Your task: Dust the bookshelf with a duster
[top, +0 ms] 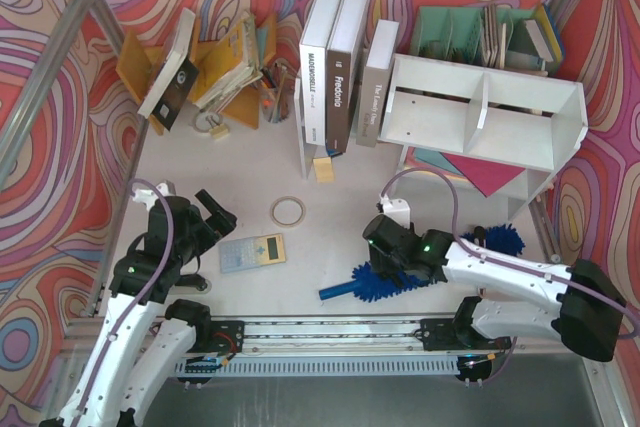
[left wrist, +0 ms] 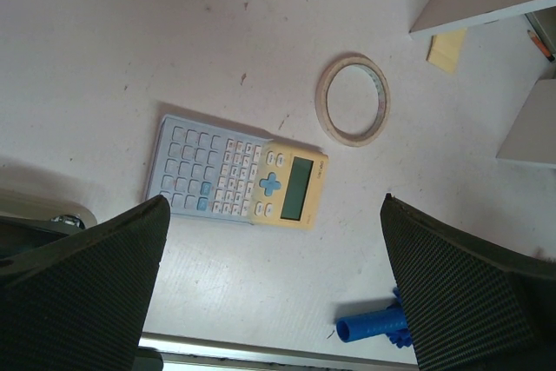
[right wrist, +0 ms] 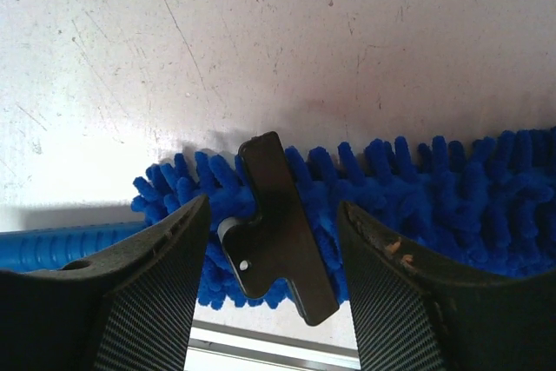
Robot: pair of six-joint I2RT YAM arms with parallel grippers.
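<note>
The white bookshelf stands at the back right, with two compartments split by a divider. The blue fluffy duster lies on the table near the front edge, its slim handle pointing left. My right gripper hangs low over the duster, open. In the right wrist view its jaws stand either side of a small black clip piece on the fluffy head, with gaps on both sides. My left gripper is open and empty, and the handle tip shows by its right finger.
A calculator and a tape ring lie between the arms. Upright books, a yellow wooden rack and a green file organiser line the back. A metal rail runs along the front edge.
</note>
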